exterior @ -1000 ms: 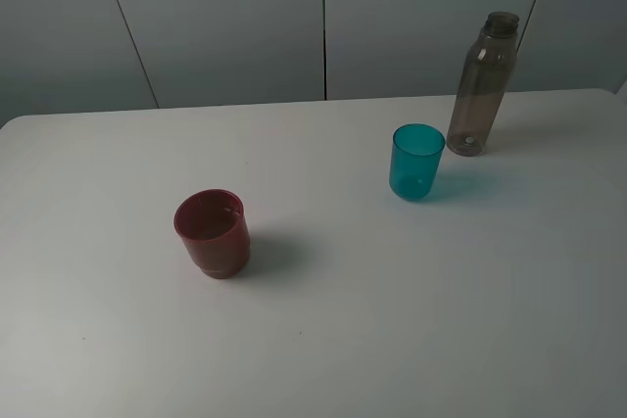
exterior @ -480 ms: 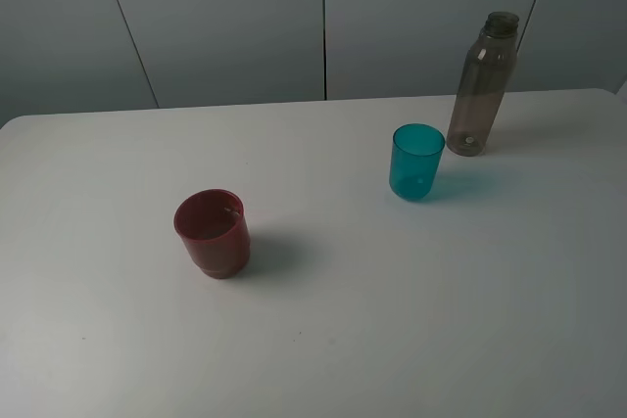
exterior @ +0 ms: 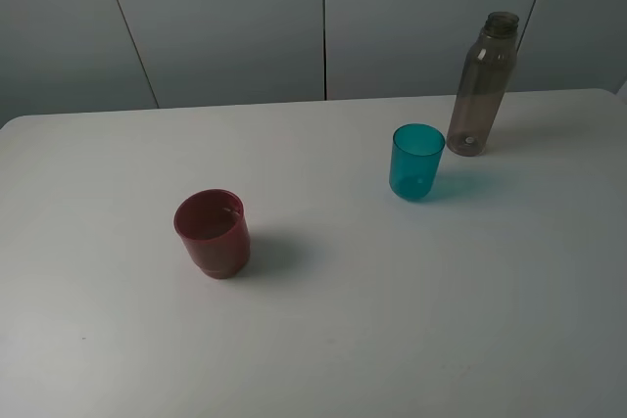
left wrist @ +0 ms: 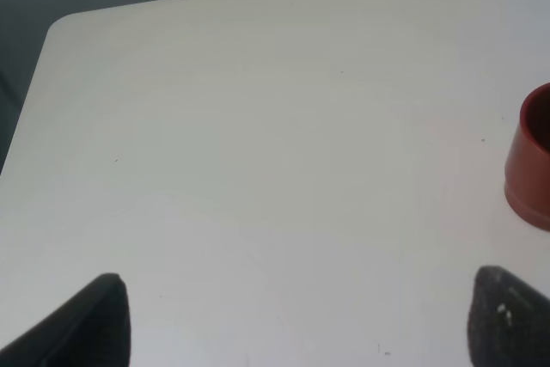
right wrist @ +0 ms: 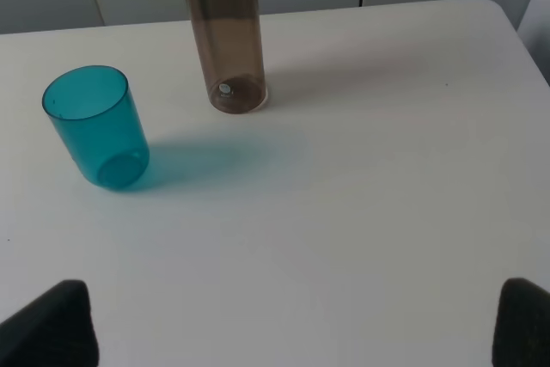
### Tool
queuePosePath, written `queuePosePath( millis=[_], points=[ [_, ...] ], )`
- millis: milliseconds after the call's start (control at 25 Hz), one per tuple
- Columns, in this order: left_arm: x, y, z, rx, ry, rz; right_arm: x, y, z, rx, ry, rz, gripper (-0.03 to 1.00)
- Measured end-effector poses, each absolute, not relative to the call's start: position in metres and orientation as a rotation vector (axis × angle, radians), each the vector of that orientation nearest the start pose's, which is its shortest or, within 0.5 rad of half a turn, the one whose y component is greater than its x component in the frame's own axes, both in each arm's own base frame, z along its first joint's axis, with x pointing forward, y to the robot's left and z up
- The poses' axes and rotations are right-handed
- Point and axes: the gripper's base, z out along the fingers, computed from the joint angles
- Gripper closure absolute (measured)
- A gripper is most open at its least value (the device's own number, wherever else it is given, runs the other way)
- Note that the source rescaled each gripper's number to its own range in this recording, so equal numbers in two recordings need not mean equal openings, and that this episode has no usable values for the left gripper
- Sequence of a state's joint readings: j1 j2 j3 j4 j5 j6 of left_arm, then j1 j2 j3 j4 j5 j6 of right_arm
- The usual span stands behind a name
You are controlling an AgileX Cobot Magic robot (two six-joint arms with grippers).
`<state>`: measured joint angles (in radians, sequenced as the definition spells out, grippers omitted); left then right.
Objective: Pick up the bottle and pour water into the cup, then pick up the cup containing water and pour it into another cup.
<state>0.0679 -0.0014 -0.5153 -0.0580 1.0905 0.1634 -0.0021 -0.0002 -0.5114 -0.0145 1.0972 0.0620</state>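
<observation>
The smoky grey-brown bottle [exterior: 480, 85] stands upright at the table's back right, and its lower part shows in the right wrist view [right wrist: 225, 32]. The teal cup [exterior: 415, 162] stands upright just left of and in front of it, also seen in the right wrist view [right wrist: 94, 126]. The dark red cup [exterior: 213, 232] stands left of centre, and its edge shows in the left wrist view [left wrist: 533, 161]. My left gripper [left wrist: 301, 333] is open and empty, short of the red cup. My right gripper [right wrist: 288, 333] is open and empty, well short of the bottle. Neither arm shows in the exterior view.
The white table [exterior: 392, 320] has a rounded back left corner [left wrist: 60, 27] and a back right corner [right wrist: 503, 10]. Grey wall panels [exterior: 323, 17] stand behind the table's back edge.
</observation>
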Motion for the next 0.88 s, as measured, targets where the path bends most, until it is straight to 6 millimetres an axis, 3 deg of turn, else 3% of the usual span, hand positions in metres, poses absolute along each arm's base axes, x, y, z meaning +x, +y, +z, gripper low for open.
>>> queuePosePath(
  millis=[880],
  points=[
    [-0.0079, -0.0052, 0.2792, 0.102, 2.054, 0.074, -0.0078, -0.0012, 0.2775, 0.07, 2.068, 0.021, -0.03]
  ],
)
